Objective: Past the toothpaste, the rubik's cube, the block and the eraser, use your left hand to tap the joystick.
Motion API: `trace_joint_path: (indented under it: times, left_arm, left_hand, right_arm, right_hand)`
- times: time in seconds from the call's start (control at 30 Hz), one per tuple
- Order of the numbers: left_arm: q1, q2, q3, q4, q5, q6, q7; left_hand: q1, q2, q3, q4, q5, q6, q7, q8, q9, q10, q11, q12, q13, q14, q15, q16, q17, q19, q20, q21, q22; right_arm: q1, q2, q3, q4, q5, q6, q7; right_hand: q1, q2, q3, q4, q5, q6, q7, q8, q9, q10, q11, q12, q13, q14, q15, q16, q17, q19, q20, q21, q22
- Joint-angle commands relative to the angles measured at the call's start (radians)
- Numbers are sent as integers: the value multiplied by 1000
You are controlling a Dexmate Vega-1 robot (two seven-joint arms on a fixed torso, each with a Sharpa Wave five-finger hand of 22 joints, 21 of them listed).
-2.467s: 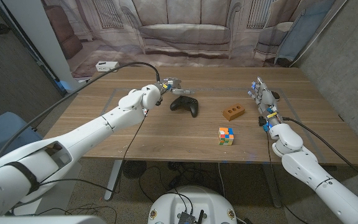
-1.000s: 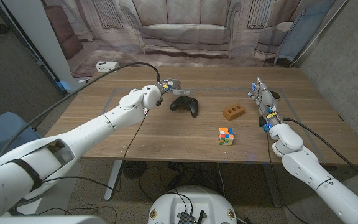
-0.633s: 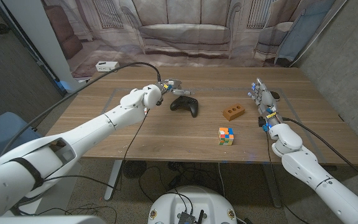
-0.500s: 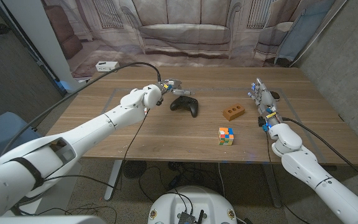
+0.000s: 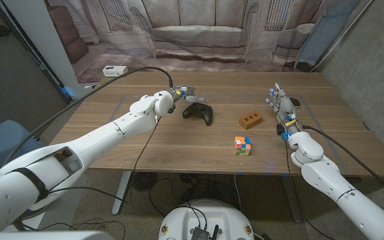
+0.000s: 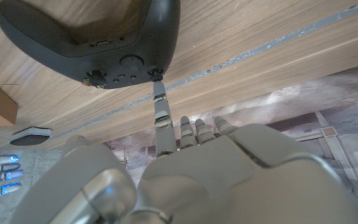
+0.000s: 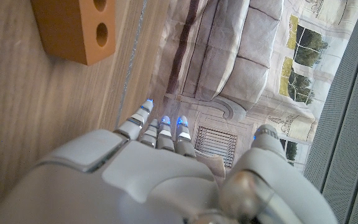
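- Joystick-bearing black plastic game controller [image 5: 199, 112] lies left of the middle of the wooden worktop [image 5: 179, 143], its two grips pointing toward the robot; in the left wrist view [image 6: 98, 43] its face shows small buttons and a coloured cluster.
- Nearest the robot, a multicoloured rubik's cube [image 5: 243, 146] sits on the worktop, right of centre, well apart from both hands.
- On the right, the white right arm comes in from the bottom corner; the right hand [image 5: 282, 107] stands near the worktop's right edge with its fingers straight and close together, reaching away from the robot, and holds nothing. Blue lights glow at its fingertips [image 7: 146, 107].
- An orange-brown rectangular block with three round holes [image 5: 250, 121] lies between the controller and the right hand, apart from both; the right wrist view shows it [image 7: 79, 28] ahead of that hand.
- The long white left arm stretches across from the bottom left corner. The left hand [image 5: 179, 93] hovers just behind the controller's far left side, holding nothing.
- In the left wrist view, one slim finger [image 6: 160, 118] is stretched out straight, its tip at the controller's edge beside the small buttons; the rest of the left hand's fingers are curled back.
- A small dark flat object [image 5: 294, 103] lies just beyond the right hand; too small to identify.
- A white power strip [image 5: 114, 71] rests at the far left corner.
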Motion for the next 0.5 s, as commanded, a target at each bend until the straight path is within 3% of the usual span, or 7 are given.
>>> trace_joint_path:
  times: [0.03, 0.5]
  left_arm:
    - [1, -4, 5, 0, -3, 7, 1]
    - [31, 5, -15, -31, -19, 12, 38]
  left_hand:
    - [1, 10, -5, 2, 4, 5, -5, 5, 3, 2, -3, 6, 3, 4, 0, 7, 5, -4, 4, 3, 3]
    - [8, 19, -3, -1, 4, 55, 1, 20, 4, 27, -7, 15, 3, 21, -7, 11, 4, 4, 5, 5, 3]
  right_arm:
    - [-1, -1, 5, 3, 9, 2, 5]
    - [2, -11, 6, 5, 11, 3, 20]
  right_hand:
    - [3, 11, -2, 1, 0, 4, -3, 3, 6, -2, 9, -2, 6, 0, 6, 0, 3, 3, 4, -2, 3]
    - [2, 11, -3, 1, 0, 4, -3, 3, 6, -1, 9, -2, 6, 1, 6, 0, 3, 3, 5, -2, 3]
